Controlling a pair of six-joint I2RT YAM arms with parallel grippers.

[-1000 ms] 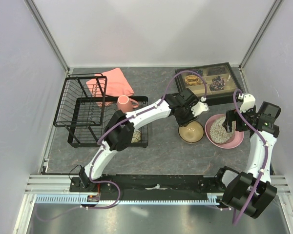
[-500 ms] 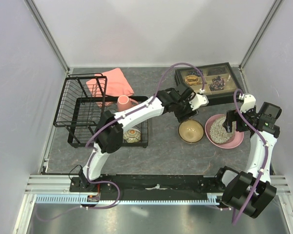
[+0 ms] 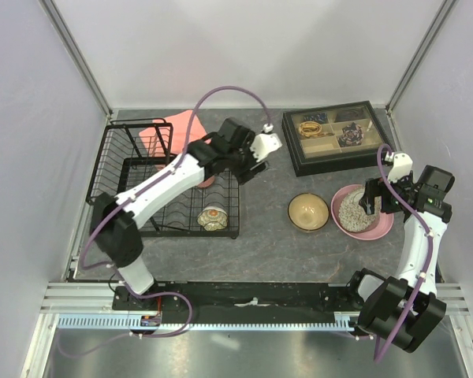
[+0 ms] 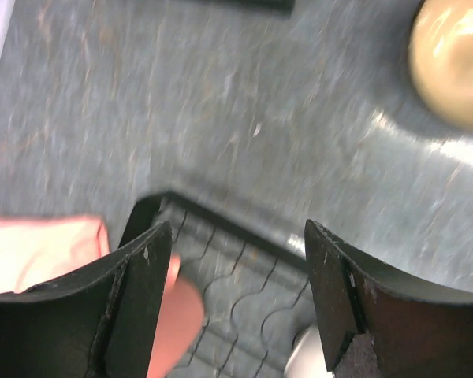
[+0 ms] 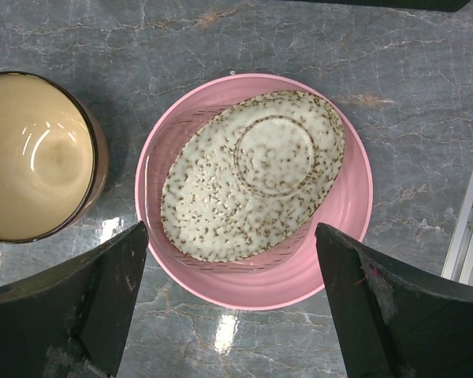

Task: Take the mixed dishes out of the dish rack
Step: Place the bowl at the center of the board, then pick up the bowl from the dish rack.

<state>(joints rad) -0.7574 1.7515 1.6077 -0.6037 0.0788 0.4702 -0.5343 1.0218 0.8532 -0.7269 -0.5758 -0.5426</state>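
Left arm's swung off the tan bowl [image 5: 35,153] and back left over the dish rack [image 3: 134,169], with the left gripper [image 4: 236,228] spread and holding nothing. Out on the right, the pink plate [image 5: 347,236] has the grey speckled bowl [image 5: 252,173] upside down on it, and the right gripper [image 5: 230,228] is wide open above. Still racked are the pink mug [image 4: 177,315] and the small patterned bowl [image 3: 214,218] nearer. My worry is that the mug sits off-centre under the left finger, so coming down could clip it or snag wire.

Left claw [image 4: 236,236] parted, empty, right claw [image 5: 230,236] spread wide
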